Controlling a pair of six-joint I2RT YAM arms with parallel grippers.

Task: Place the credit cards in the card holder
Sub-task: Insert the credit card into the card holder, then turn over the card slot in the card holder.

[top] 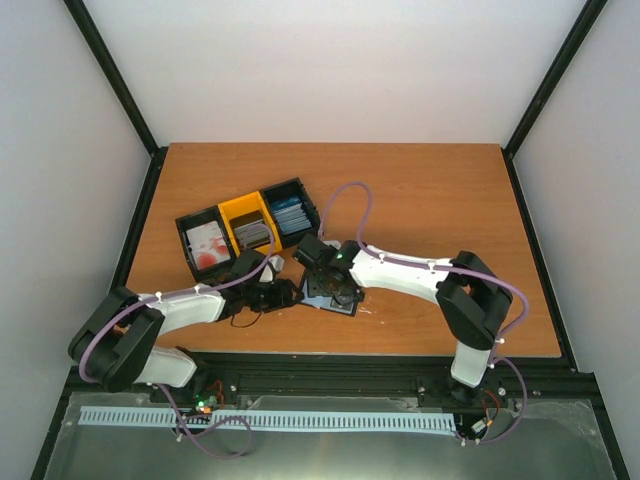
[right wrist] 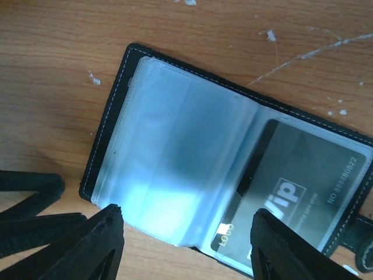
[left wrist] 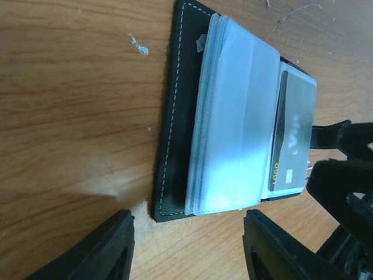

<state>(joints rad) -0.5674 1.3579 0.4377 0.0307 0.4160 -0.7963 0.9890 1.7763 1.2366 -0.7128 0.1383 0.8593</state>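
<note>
The card holder (top: pixel 330 297) lies open on the table, a black wallet with clear plastic sleeves (right wrist: pixel 175 169). A grey card marked VIP (right wrist: pixel 303 186) sits in its right half, apparently under a clear sleeve; it also shows in the left wrist view (left wrist: pixel 294 137). My left gripper (left wrist: pixel 189 245) is open and empty, just short of the wallet's near edge (left wrist: pixel 169 146). My right gripper (right wrist: pixel 189 245) is open and empty, low over the wallet's near edge. More credit cards lie in the bins: white-and-red (top: pixel 207 248), grey (top: pixel 252 233), blue (top: pixel 291 212).
Three joined bins, black (top: pixel 186 240), yellow (top: pixel 243 207) and black (top: pixel 300 190), stand behind the wallet to the left. The two grippers are close together at the wallet; the left one's fingers (right wrist: pixel 29 210) show in the right wrist view. Black frame posts edge the table.
</note>
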